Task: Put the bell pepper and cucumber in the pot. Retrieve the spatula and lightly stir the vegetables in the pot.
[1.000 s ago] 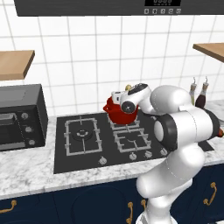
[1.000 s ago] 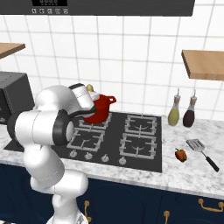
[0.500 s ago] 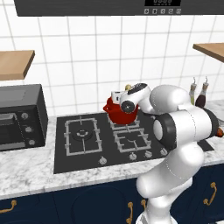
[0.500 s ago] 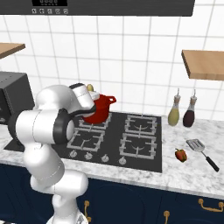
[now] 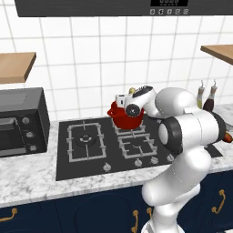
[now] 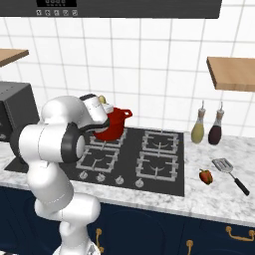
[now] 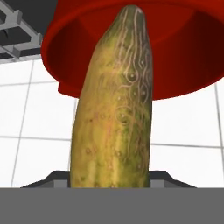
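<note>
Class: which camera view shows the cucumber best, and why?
The hand view: the cucumber runs lengthwise up the frame toward the pot, skin texture clear. In both base views only a small pale tip peeks out beside the hand, above the pot.

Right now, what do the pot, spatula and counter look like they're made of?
Pot: glossy red, likely enamelled metal, going by its sheen.
Spatula: grey slotted head looks metal; dark handle, material unclear.
Counter: grey-veined white, looks like polished marble or stone.
</note>
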### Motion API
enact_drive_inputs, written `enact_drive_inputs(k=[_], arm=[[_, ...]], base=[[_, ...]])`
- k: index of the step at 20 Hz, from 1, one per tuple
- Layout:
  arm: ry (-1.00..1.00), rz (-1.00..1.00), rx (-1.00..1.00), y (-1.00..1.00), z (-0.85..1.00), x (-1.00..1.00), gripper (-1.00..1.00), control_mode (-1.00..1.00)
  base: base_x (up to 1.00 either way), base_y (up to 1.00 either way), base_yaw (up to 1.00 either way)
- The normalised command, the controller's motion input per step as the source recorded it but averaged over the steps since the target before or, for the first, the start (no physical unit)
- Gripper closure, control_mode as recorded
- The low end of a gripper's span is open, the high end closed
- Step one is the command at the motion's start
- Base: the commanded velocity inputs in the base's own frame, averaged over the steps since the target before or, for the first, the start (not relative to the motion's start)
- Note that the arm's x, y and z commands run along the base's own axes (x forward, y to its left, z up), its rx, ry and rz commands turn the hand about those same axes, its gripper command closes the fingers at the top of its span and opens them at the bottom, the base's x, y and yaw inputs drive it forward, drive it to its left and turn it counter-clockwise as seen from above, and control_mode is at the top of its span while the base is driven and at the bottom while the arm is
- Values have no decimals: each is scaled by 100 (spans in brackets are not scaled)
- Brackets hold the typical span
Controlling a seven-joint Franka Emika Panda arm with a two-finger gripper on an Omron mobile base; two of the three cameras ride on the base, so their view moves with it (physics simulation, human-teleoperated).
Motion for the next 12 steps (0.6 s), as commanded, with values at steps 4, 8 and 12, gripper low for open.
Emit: enact_drive_inputs(k=[4, 8, 12], arm=[[0, 0, 0, 0, 0, 0, -100, -100], [0, 0, 0, 0, 0, 0, -100, -100], [-3, 0, -3, 10, 13, -8, -100, -100]], base=[[0, 0, 0], [0, 0, 0], [0, 0, 0]])
